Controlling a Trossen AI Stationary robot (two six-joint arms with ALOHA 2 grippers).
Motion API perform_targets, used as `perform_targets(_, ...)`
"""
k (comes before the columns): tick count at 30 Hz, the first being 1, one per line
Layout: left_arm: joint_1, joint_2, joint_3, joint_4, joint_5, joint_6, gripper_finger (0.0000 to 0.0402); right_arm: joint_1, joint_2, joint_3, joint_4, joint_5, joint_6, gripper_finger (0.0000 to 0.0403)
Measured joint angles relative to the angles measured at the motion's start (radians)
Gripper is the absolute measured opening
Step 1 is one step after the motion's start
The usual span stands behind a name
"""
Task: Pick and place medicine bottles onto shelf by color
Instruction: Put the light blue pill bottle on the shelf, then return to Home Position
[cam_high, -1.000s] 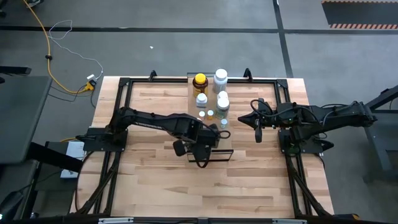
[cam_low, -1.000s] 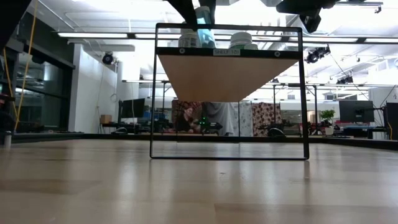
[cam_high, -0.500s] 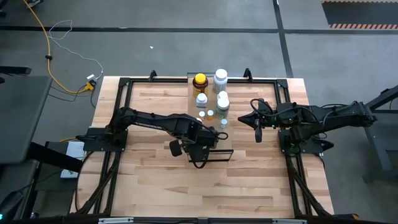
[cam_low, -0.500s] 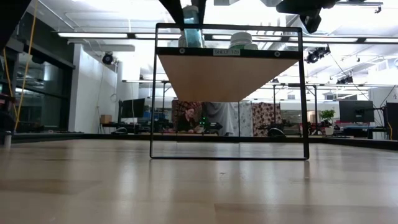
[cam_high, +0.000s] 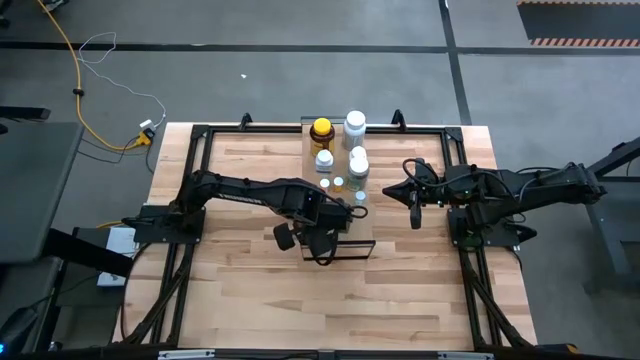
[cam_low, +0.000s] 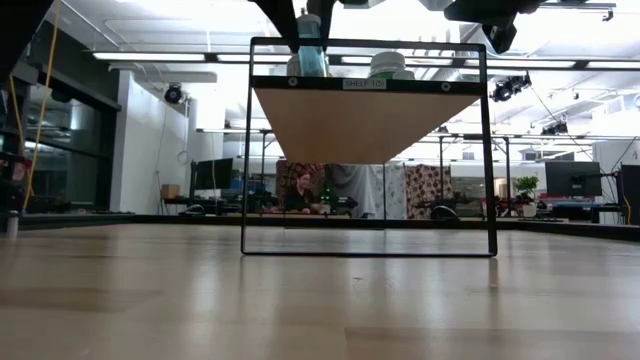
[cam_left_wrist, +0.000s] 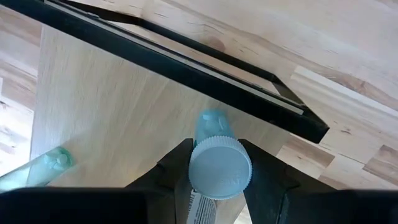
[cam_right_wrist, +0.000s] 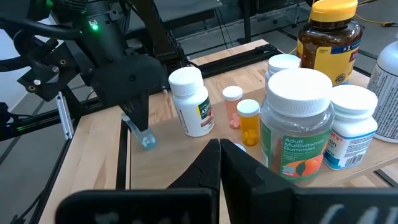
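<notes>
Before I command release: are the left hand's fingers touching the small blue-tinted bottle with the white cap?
Touching. Left wrist view: both dark fingers press against the bottle at its white cap, no gap.

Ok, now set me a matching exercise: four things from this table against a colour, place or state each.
Things:
1. amber bottle
2. blue bottle
3. right pincer
4. multivitamin bottle

Colour, place or state:
A. shut, holding nothing
B. yellow cap
C. held in the left pincer
D. green label, white cap

Pairs: 1-B, 2-C, 3-A, 4-D
</notes>
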Motion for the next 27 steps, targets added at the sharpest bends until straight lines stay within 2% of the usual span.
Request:
perform_targets(8, 0.0, 0.0, 0.0, 0.011, 0.028, 0.0, 0.0112, 0.0, 0.0, 0.0, 0.0, 0.0, 0.0, 0.0)
perform_targets(21, 0.013, 0.0, 0.0, 0.029, 0.033, -0.045, 0.0204, 0.0, 0.0, 0.0, 0.0, 0.0, 0.0, 0.0)
perform_targets(27, 0.02, -0.007, 0.001, 0.029, 0.021, -0.085, 0.0225, 0.0, 0.0, 0.0, 0.0, 0.0, 0.0, 0.0)
